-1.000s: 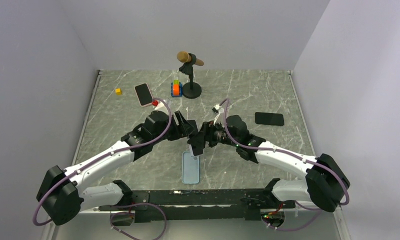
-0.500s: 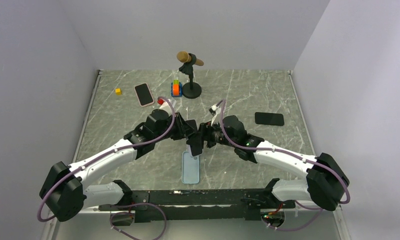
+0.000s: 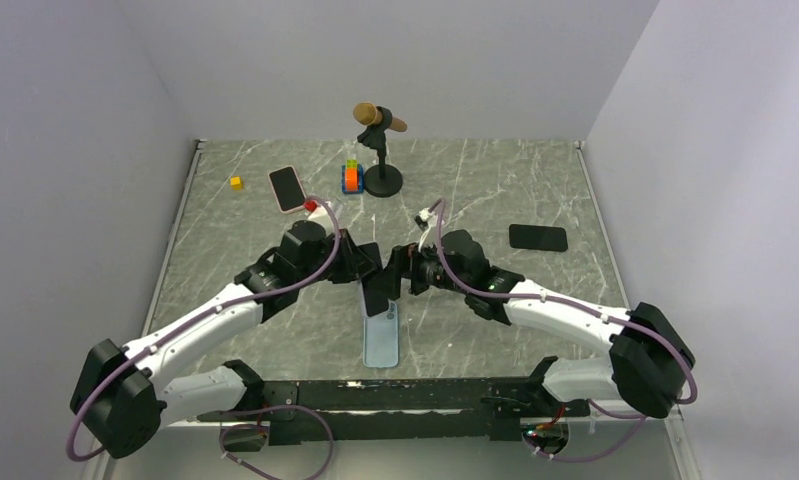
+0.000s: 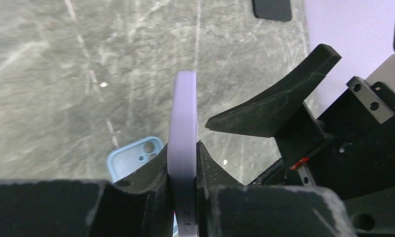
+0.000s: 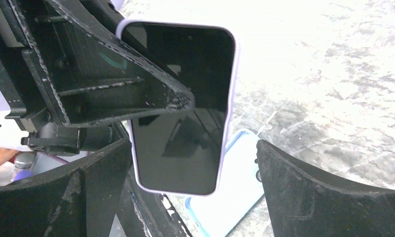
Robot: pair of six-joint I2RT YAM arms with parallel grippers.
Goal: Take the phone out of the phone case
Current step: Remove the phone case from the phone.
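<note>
Lilac phone (image 4: 183,108) pinched by left gripper (image 4: 183,163) (blue case (image 4: 133,155) on table (image 4: 62,74)).

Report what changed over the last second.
The left gripper closed on the phone and took it over. The right gripper opened wide and let go, with one finger now standing off on each side of the phone. The phone shifted slightly toward the left arm. The empty blue case, the pink-edged phone, the black phone and the microphone stand lie as before.
</note>
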